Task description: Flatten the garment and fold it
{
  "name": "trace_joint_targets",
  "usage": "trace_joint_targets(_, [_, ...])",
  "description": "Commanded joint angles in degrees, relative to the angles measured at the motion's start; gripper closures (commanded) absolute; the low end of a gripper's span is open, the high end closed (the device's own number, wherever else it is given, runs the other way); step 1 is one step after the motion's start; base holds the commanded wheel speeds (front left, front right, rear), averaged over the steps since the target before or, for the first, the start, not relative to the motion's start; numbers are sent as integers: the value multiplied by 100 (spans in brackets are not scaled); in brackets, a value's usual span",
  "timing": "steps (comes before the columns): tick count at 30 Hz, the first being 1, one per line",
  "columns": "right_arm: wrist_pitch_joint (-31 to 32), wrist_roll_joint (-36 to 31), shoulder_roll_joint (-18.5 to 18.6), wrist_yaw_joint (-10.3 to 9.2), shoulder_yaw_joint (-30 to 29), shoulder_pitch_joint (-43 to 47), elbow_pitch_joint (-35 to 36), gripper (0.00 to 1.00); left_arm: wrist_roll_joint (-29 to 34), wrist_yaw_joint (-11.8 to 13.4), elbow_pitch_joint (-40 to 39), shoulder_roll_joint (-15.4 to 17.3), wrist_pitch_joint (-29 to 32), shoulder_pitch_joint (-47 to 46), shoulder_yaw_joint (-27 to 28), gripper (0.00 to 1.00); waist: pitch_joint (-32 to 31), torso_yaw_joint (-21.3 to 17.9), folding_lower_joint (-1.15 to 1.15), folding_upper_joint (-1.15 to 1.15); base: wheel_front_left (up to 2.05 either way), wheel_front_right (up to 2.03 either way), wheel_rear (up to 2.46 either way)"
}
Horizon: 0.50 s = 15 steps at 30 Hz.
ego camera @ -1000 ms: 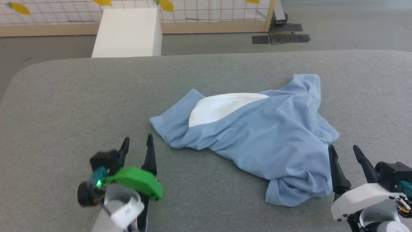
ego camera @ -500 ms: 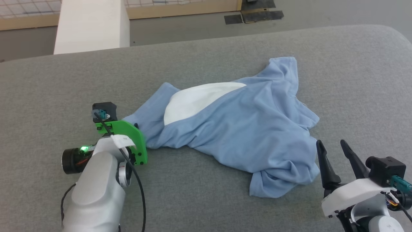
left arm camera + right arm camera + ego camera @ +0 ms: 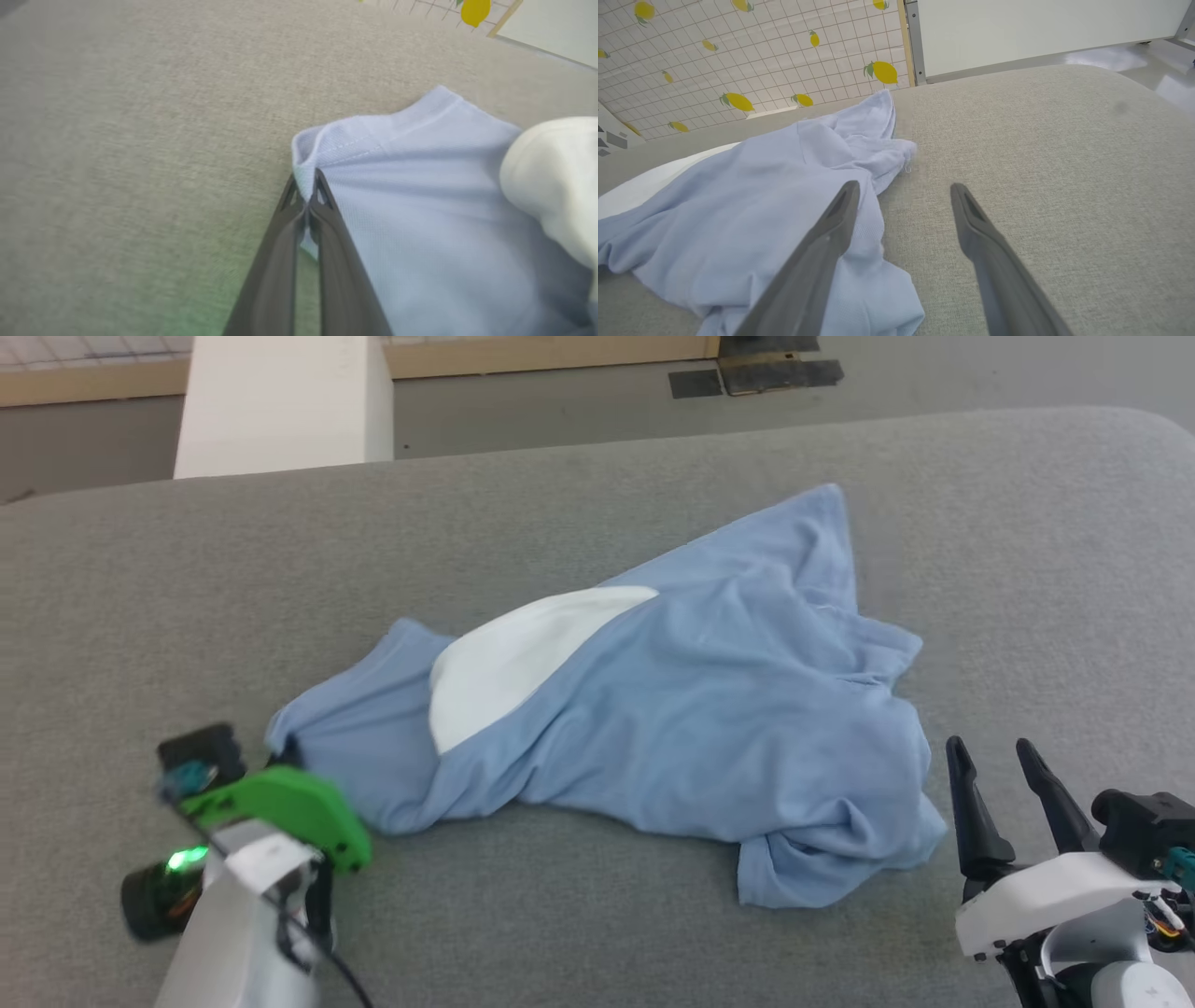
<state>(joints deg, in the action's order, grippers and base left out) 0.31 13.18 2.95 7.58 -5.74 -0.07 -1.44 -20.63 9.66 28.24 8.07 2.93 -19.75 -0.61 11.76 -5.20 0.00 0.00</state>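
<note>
L jaws pinch garment (image 3: 700, 709) edge; R jaws apart beside it.

readable text: none is showing in these views.
white tag (image 3: 264, 859) on the left arm (image 3: 219, 947): its face is blurring out, and no letters can be made out.
garment (image 3: 672, 728): the blue fabric is showing no legible print.
tiled wall (image 3: 752, 70): yellow lemon pictures are repeating across it, with no lettering among them.
</note>
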Motion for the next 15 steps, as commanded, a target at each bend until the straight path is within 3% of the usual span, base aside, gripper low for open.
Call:
trace_joint_targets(1, [-33,-5,-7,-9,-26,-45,24,0,-54,116,-220,113,-78,324,131,100,-108,182,0,0,0,0,0])
trace_joint_targets(6, [32,-47,-7,-9,-187,-61,34,0,-197,334,-947,121,104,1189,339,100,-180,411,0,0,0,0,0])
trace_joint_targets(7, [61,-87,-7,-9,-214,-87,41,0,-256,306,-1085,86,145,1331,340,54,-190,463,0,0,0,0,0])
trace_joint_targets(8, [85,-116,-7,-9,-225,-126,52,0,-302,283,-1190,60,136,1422,349,0,-189,494,0,0,0,0,0])
trace_joint_targets(15, [447,-376,-7,-9,-94,-921,-77,0,-299,-54,-1649,-98,-1316,1497,389,0,-69,697,0,0,0,0,0])
